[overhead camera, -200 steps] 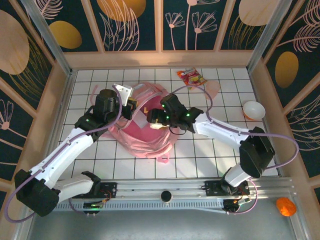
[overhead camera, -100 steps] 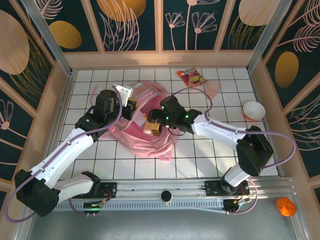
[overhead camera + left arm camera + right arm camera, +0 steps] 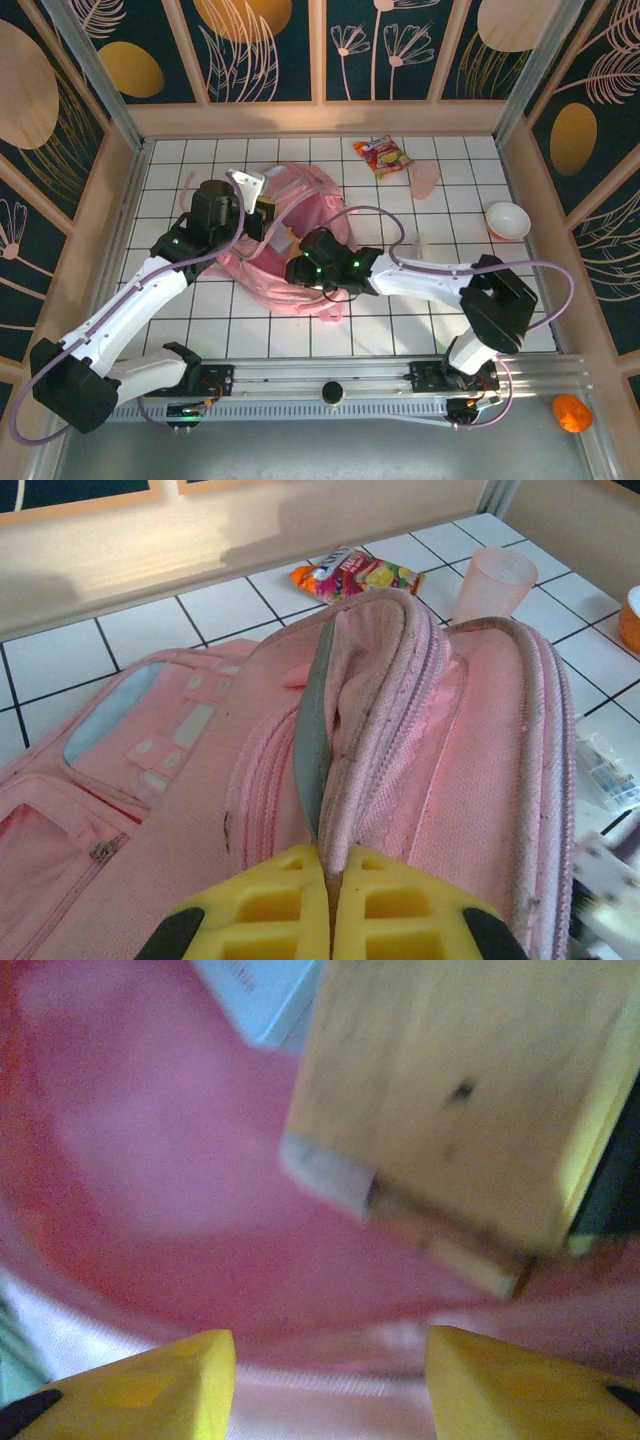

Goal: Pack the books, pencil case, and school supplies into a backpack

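The pink backpack (image 3: 262, 268) lies on the tiles with its main mouth held up. My left gripper (image 3: 262, 217) is shut on the backpack's zipper rim (image 3: 375, 680), its yellow fingers (image 3: 400, 905) pinching the pink fabric. My right gripper (image 3: 300, 272) reaches into the opening; its jaws stand apart with nothing between them (image 3: 330, 1380). Just beyond them, on the pink lining (image 3: 150, 1140), lies the pale yellow block of school supplies (image 3: 450, 1090). A corner of a pale blue book shows past it.
A red-orange snack packet (image 3: 382, 155) and a pink cup (image 3: 426, 180) sit at the back right, and a white bowl (image 3: 507, 220) stands further right. Wooden walls ring the tiled table. An orange object (image 3: 571, 412) lies outside the front rail.
My right gripper has swung down and left into the backpack's mouth, and the yellow block it carried now lies free ahead of its fingers. The left gripper keeps its hold.
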`<state>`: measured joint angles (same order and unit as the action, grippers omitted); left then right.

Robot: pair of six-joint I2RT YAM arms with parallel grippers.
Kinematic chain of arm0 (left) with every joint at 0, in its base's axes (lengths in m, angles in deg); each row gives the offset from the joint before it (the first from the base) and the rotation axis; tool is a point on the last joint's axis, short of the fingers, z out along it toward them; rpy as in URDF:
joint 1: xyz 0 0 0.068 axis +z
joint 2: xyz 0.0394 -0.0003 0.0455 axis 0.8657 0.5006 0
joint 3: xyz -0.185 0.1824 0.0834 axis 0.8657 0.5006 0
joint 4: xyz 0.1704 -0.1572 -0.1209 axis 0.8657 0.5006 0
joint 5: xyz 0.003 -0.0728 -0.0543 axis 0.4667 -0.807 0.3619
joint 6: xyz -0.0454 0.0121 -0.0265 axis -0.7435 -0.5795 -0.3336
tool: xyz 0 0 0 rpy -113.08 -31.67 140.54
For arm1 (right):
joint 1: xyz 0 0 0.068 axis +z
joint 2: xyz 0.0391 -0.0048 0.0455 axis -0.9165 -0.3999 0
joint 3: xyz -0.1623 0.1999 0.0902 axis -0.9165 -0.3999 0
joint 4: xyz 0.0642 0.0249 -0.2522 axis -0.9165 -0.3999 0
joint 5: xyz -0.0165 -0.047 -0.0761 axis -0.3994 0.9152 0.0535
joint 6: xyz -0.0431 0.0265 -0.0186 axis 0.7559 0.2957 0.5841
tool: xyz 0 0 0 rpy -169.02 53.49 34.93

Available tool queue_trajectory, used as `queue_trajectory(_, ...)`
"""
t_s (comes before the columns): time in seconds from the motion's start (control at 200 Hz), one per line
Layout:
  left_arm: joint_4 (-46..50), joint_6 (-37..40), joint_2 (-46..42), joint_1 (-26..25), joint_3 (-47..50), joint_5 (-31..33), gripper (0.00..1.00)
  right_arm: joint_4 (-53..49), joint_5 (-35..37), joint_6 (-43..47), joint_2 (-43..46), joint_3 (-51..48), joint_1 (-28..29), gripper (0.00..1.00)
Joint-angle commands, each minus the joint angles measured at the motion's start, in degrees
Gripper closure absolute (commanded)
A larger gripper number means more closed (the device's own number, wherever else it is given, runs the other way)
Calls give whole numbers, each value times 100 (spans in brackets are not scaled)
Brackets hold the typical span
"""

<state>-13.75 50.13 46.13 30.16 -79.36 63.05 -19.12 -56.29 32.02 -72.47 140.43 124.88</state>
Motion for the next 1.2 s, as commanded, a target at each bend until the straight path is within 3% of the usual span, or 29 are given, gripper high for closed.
queue_trajectory(0.0, -879, 1, -322, 11, -105, -235, 100, 554, 359, 328, -247, 291, -331, 50)
queue_trajectory(0.175, -838, 71, -423, 12, -80, -317, 100, 852, 665, 841, -592, 589, -924, 54)
queue_trajectory(0.45, -869, 31, -457, 14, 112, -330, 100, 1551, 208, 1540, -968, 930, -1510, 54)
queue_trajectory(0.566, -811, 74, -474, 14, 212, -273, 100, 1508, 218, 1671, -466, 691, -1495, 48)
queue_trajectory(0.811, -676, 287, -336, 10, 600, -683, 100, 1023, 481, 1616, 1629, -559, -1372, 38)
queue_trajectory(0.876, -571, 228, -229, 11, 576, -1011, 59, 775, 653, 1682, 2140, -758, -1372, 37)
queue_trajectory(0.956, -469, 9, -233, 11, 447, -1071, 31, 385, 1035, 1900, 2698, -866, -1325, 37)
queue_trajectory(1.061, -586, -175, -487, 16, 558, -517, 16, 140, 1185, 2659, 3106, -931, -1244, 35)
queue_trajectory(1.191, -469, -348, -691, 36, 642, 217, 10, -137, 895, 4188, 2987, -695, -922, 32)
